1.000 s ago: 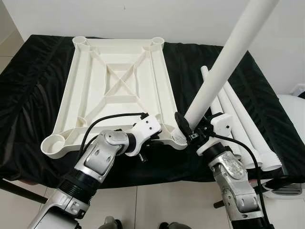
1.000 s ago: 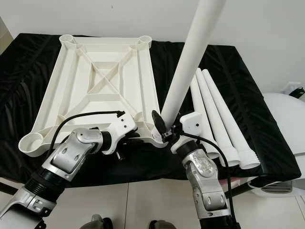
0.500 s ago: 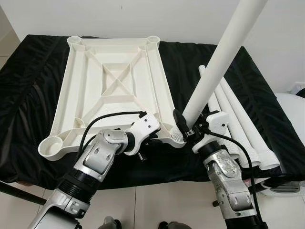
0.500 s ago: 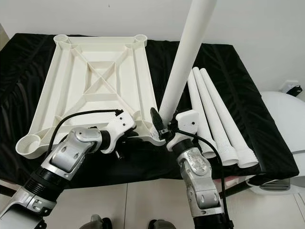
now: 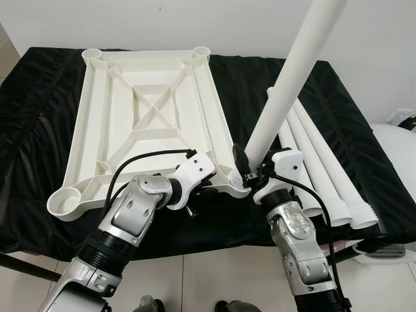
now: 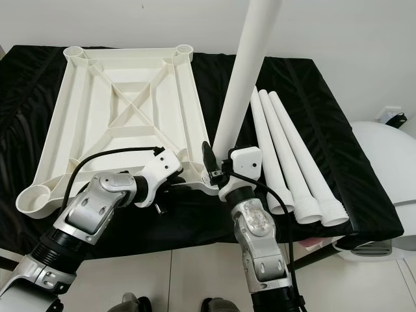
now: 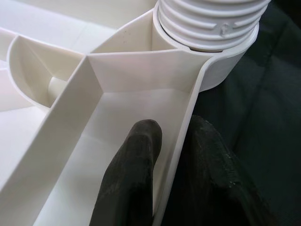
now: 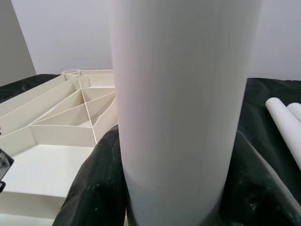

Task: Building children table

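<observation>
Left eye view: a white tabletop (image 5: 146, 123) lies underside up on a black cloth (image 5: 39, 97), its ribs and corner sockets showing. The left gripper (image 5: 207, 184) sits at the near rim of the tabletop, just beside the near right corner socket, and the right gripper (image 5: 249, 175) clasps a white leg (image 5: 286, 84) that rises steeply from that socket and leans away toward the upper right. Three spare legs (image 5: 318, 169) lie side by side on the cloth to the right of the tabletop. Right eye view: the same layout, with the held leg standing almost upright out of the corner socket (image 6: 207, 181) and the spare legs fanned beside it. Left wrist view: two black fingers (image 7: 131, 183) pinch the thin rim wall of the tabletop, one inside and one outside, close to the socket where the leg's threaded end (image 7: 207, 23) is seated. Right wrist view: both black fingers (image 8: 96, 188) press against opposite sides of the leg, which runs up the middle, with the ribbed tabletop behind.
</observation>
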Controlling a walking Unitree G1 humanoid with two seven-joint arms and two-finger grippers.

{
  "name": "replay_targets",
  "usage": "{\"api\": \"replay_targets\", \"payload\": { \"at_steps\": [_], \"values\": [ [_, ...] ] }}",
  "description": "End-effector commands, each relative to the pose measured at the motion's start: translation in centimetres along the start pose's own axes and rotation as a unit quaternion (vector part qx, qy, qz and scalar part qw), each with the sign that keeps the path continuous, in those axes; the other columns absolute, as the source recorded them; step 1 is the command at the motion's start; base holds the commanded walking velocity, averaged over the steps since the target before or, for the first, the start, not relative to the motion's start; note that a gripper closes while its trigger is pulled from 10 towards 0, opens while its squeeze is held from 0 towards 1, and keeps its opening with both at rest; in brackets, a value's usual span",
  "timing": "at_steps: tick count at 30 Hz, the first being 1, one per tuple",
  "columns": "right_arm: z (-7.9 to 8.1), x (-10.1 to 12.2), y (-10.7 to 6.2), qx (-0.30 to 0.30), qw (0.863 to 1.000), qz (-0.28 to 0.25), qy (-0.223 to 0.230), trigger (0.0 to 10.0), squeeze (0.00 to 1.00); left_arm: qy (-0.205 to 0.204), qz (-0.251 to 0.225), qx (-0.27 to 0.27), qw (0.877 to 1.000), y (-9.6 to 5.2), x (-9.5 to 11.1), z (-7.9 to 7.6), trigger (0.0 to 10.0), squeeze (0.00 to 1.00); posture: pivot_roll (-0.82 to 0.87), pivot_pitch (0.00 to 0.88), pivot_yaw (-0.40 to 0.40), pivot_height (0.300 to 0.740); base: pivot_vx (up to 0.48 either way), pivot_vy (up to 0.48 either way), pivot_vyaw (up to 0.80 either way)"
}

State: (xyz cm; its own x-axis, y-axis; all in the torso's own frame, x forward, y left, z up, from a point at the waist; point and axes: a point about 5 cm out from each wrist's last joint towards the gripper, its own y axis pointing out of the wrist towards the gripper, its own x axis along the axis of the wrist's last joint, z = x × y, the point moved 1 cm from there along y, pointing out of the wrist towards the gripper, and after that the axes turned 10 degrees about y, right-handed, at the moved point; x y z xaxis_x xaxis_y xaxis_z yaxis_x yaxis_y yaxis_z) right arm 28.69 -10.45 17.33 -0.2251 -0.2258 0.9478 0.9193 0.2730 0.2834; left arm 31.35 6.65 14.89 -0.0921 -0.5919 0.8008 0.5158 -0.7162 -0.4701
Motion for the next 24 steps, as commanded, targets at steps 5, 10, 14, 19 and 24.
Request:
{"api": "replay_targets", "payload": {
  "at_steps": [5,10,14,19,24],
  "values": [
    [-2.4,-3.72,-1.16,-0.093,0.992,0.085,-0.011,10.0,0.0,0.0,0.02,0.081,0.996,-0.87,-0.3,1.16,10.0,0.0,-0.04,0.135,-0.02,0.74,0.0,0.0,0.0],
    [-2.11,-3.73,-0.98,-0.1,0.992,0.079,-0.015,10.0,0.0,-0.002,0.018,0.084,0.996,-0.96,-0.14,1.14,10.0,0.0,-0.03,0.138,-0.024,0.74,0.0,0.0,0.0],
    [-1.83,-3.82,-0.99,-0.099,0.992,0.077,-0.019,10.0,0.0,-0.003,0.018,0.086,0.996,-1.07,-0.11,1.22,10.0,0.0,-0.03,0.139,-0.025,0.74,0.0,0.0,0.0],
    [-1.49,-3.86,-1.19,-0.078,0.994,0.075,-0.023,10.0,0.0,-0.003,0.019,0.09,0.996,-1.16,-0.09,1.3,10.0,0.0,-0.03,0.14,-0.028,0.74,0.0,0.0,0.0],
    [-1.53,-3.98,-1.86,-0.046,0.996,0.073,-0.02,10.0,0.0,-0.005,0.019,0.094,0.995,-1.25,-0.06,1.42,10.0,0.0,-0.04,0.141,-0.03,0.74,0.0,0.0,0.0]
  ]
}}
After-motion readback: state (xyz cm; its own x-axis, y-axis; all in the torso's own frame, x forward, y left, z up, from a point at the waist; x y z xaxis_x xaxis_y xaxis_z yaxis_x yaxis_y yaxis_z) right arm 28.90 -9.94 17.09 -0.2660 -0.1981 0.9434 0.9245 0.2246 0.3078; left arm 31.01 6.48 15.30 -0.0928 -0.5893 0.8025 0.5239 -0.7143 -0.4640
